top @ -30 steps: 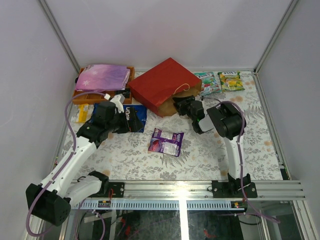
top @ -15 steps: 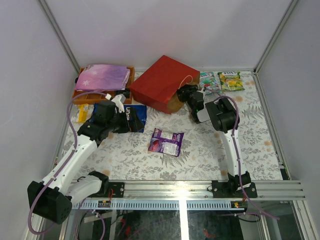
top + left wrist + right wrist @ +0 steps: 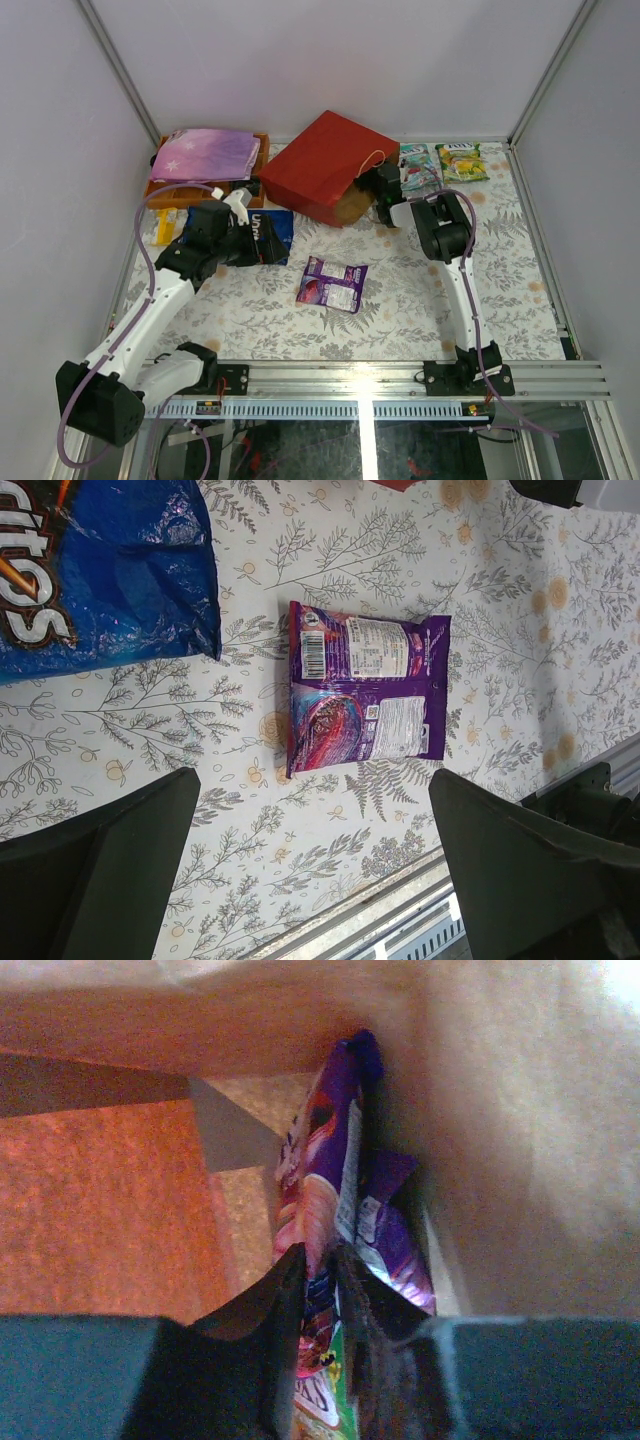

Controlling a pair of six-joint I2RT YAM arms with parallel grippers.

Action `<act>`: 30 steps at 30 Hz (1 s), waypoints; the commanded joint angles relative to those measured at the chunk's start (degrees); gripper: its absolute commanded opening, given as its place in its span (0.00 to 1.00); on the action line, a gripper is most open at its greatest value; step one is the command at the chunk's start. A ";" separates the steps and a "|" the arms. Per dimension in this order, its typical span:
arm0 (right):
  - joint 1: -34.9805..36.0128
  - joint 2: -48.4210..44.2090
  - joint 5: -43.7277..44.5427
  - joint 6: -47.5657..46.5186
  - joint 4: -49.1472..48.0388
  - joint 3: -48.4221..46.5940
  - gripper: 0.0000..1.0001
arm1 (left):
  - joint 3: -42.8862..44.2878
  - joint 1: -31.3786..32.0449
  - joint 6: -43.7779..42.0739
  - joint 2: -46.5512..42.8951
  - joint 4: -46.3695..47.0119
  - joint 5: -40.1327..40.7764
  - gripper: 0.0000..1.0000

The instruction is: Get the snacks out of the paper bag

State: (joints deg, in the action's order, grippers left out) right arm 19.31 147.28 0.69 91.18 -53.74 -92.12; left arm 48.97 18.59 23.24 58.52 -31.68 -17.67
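Right gripper [image 3: 320, 1256] pushed deeper into paper bag [image 3: 318, 163], clamped on purple packet [image 3: 338, 1110]; left gripper [image 3: 312, 780] wide apart, empty.

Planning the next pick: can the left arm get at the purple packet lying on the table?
Probably yes. The purple packet lies flat and uncovered just below the open left hand, apart from the Doritos bag, so nothing blocks a straight descent.

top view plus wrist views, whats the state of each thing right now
paper bag: on its side, mouth open
packet in bag: on edge, pinched
right gripper: inside the bag, closed on the packet in bag
left gripper: wide open, empty
purple packet: flat on table, back up
blue chip bag: lying on table, outside the bag
green packets: flat on table, far right
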 commanded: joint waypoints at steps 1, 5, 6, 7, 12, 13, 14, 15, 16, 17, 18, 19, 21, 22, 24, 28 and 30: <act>-0.14 -0.57 -1.96 -0.30 0.78 -1.81 0.18 | -0.36 -0.60 -1.18 0.12 3.38 -1.01 1.00; -0.20 -6.24 -1.90 -1.71 -2.01 5.51 0.02 | -0.45 -0.66 -1.15 0.25 3.38 -0.86 1.00; -0.21 -8.70 -1.13 -1.84 -3.48 9.10 0.01 | -0.45 -0.79 -1.12 0.22 3.38 -0.71 1.00; -0.34 -11.15 -0.50 -2.03 -5.87 13.79 0.00 | -0.41 -0.74 -1.10 0.27 3.38 -0.58 1.00; -1.36 -22.82 -0.75 -3.40 -12.85 28.78 0.00 | -0.59 -0.77 -1.16 0.31 3.30 -0.09 1.00; -1.54 -25.44 -0.70 -3.72 -13.77 32.18 0.00 | -0.63 -0.75 -1.12 0.29 3.22 0.04 1.00; -1.77 -28.30 -0.69 -4.09 -14.69 35.53 0.00 | -0.61 -0.77 -1.14 0.32 3.16 0.19 1.00; -1.97 -31.07 -0.66 -4.51 -15.52 39.04 0.00 | -0.63 -0.75 -1.09 0.26 3.12 0.29 1.00; -2.18 -34.62 -0.73 -5.10 -16.36 42.58 0.00 | -0.63 -0.76 -1.05 0.27 3.12 0.54 1.00; -2.46 -37.59 -1.02 -5.61 -16.92 46.32 0.00 | -0.63 -0.74 -1.06 0.23 3.04 0.75 1.00; -2.89 -40.31 -1.24 -6.11 -17.47 49.69 0.00 | -0.64 -0.75 -1.03 0.23 3.03 0.81 1.00; -3.32 -43.00 -1.71 -6.54 -17.75 53.37 0.00 | -0.66 -0.77 -1.04 0.23 3.03 0.89 1.00; -4.78 -48.37 -3.82 -7.68 -17.54 61.07 0.00 | -0.71 -0.80 -1.10 0.30 2.88 0.95 1.00; -5.54 -50.98 -5.08 -8.37 -16.90 64.13 0.00 | -0.67 -0.80 -1.07 0.29 2.86 1.04 1.00; -6.78 -57.94 -6.97 -11.06 -14.47 70.20 0.00 | -0.74 -0.78 -1.12 0.38 2.85 1.08 1.00; -7.79 -77.54 -8.16 -19.43 2.32 79.56 0.00 | -0.64 -0.76 -1.24 0.58 2.85 1.18 1.00; -7.87 -89.44 -6.15 -24.21 15.85 82.20 0.00 | -0.56 -0.83 -1.27 0.76 2.85 1.00 1.00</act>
State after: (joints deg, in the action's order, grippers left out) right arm 11.55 75.68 -4.86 77.65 -55.35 -13.26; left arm 48.71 18.24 23.24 58.92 -31.64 -17.10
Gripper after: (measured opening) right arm 0.020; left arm 0.996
